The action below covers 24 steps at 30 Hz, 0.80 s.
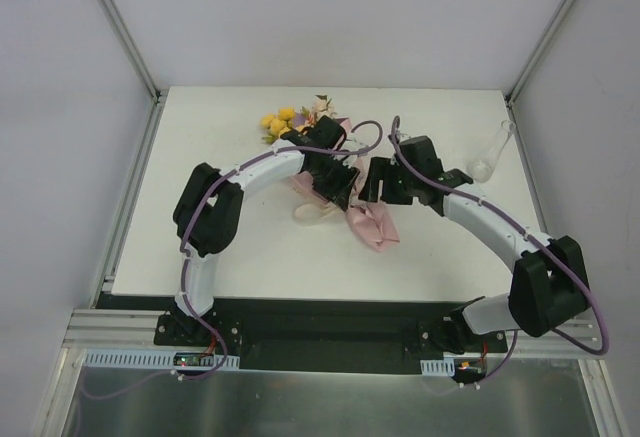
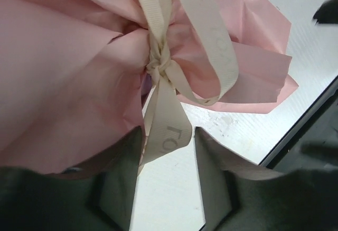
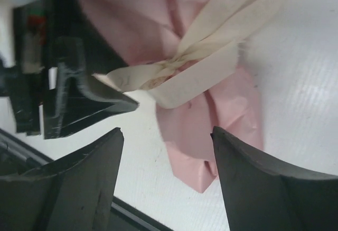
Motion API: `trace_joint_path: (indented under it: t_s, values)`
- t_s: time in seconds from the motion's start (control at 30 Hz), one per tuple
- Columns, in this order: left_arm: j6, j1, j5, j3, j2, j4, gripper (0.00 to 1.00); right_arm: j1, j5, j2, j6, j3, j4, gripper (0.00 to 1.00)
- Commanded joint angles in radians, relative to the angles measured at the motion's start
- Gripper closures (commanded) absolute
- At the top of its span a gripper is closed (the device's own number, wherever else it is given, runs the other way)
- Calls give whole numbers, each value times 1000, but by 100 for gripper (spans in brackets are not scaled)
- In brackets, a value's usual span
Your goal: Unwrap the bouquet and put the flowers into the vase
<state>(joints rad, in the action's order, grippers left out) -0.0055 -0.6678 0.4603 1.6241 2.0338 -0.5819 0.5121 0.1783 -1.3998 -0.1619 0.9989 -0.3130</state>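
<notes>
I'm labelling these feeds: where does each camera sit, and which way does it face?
Top external: above, behind the bases, looking down at the table; left arm, right arm, bouquet, vase.
Left wrist: on left arm, facing the ribbon knot; own fingers below.
Right wrist: on right arm, facing the pink paper; own fingers below.
Shared: both wrist views show the ribbon.

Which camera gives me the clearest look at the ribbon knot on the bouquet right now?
Left wrist: the ribbon knot sits mid-frame, close and sharp against the pink wrapping. The right wrist view shows it too, but softer and higher in the frame. In the top external view it cannot be made out.
</notes>
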Motion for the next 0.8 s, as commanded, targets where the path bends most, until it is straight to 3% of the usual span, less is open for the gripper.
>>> trace_joint_path:
  t_s: [0.0,0.23,0.47,0.77]
  values:
    - [12,2,-41,26,-47,-21,65,-96,93,-1,-154,-52,89,30]
    - [7,2,-43,39,-52,-22,95,-136,108,-102,-318,-23,153,37]
    - [-44,4,-6,45,-67,-24,100,-138,155,-223,-424,13,245,33]
    - [-68,2,23,51,-81,-22,100,-70,27,-258,-355,87,176,46]
